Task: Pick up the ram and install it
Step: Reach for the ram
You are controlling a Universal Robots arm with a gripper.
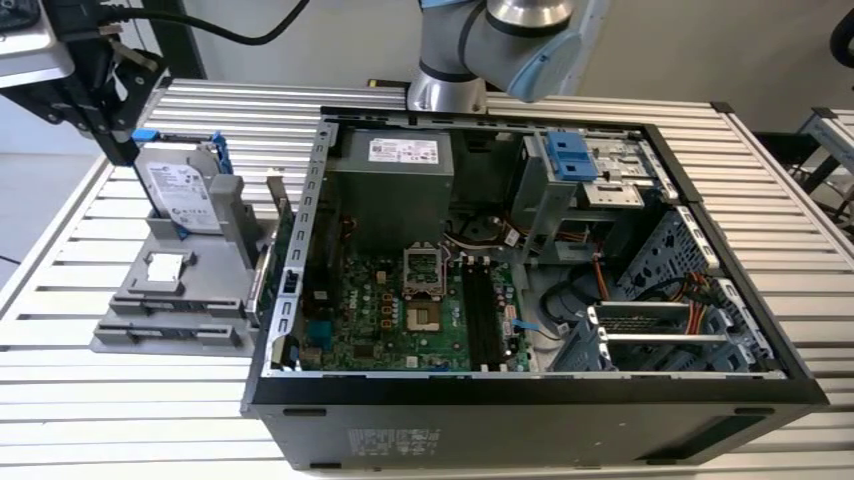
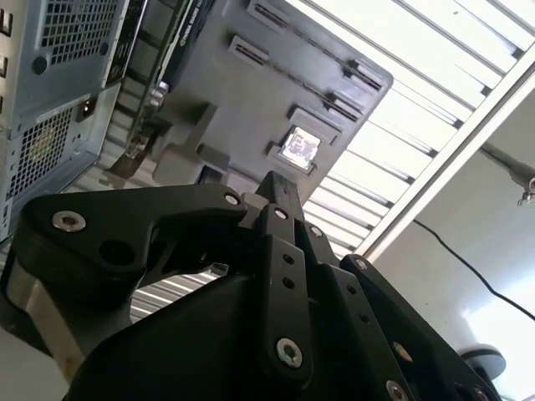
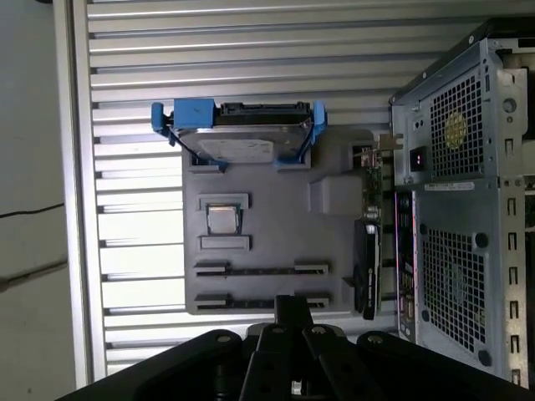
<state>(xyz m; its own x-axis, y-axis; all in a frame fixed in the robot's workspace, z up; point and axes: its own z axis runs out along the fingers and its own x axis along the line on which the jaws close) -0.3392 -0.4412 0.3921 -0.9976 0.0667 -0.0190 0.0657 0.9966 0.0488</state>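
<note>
jaws pressed together, hanging high above the slotted end of the grey holder [image 3: 276, 225], blue-framed hard drive [image 3: 242, 138] past them, bench [image 3: 134, 83] underneath

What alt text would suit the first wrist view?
The gripper, fingers shut, hangs above a grey parts holder on a slatted metal table. The holder carries a hard drive in a blue frame, a small square chip and two long dark strips; a computer case stands beside it.
</note>
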